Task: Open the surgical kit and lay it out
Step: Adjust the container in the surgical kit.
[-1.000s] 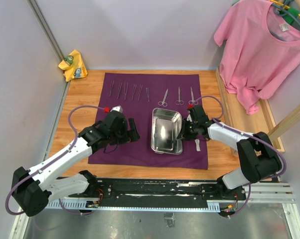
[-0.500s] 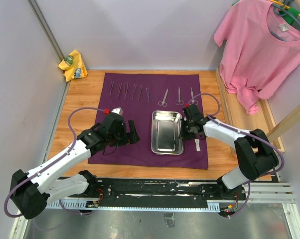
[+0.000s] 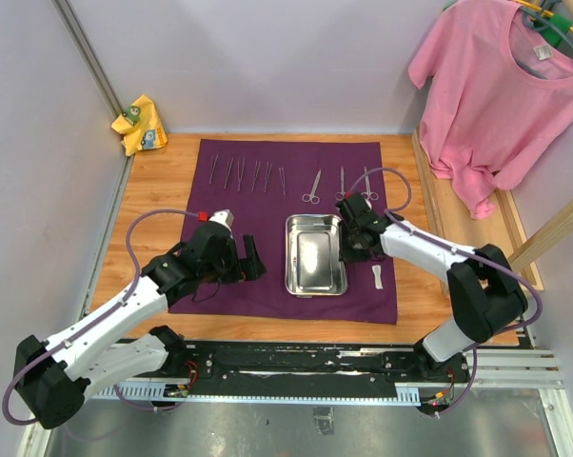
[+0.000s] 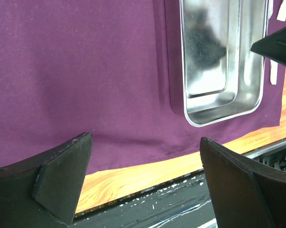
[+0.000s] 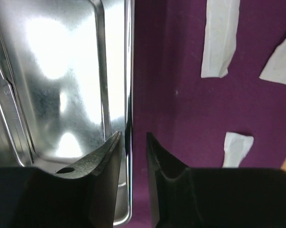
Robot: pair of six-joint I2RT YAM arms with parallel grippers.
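The dark purple cloth (image 3: 239, 200) lies spread flat on the wooden table. The steel tray (image 3: 315, 276) lies flat on its middle. Several slim forceps (image 3: 246, 173) and three scissors (image 3: 341, 183) lie in a row along its far edge. Small white gauze pieces (image 3: 377, 277) lie right of the tray, also in the right wrist view (image 5: 219, 38). My right gripper (image 3: 348, 249) straddles the tray's right rim (image 5: 129, 71), its jaws nearly closed round it (image 5: 133, 135). My left gripper (image 3: 251, 255) is wide open and empty above the cloth, left of the tray (image 4: 224, 57).
A yellow rag (image 3: 139, 124) sits at the far left corner. A pink T-shirt (image 3: 496, 95) hangs at the far right above a wooden rail (image 3: 510, 228). The black base rail (image 4: 181, 204) runs just past the cloth's near edge.
The tray, tilted up on one side a second ago, now lies flat and has shifted slightly left with my right gripper. My left arm has drawn back a little toward the near left.
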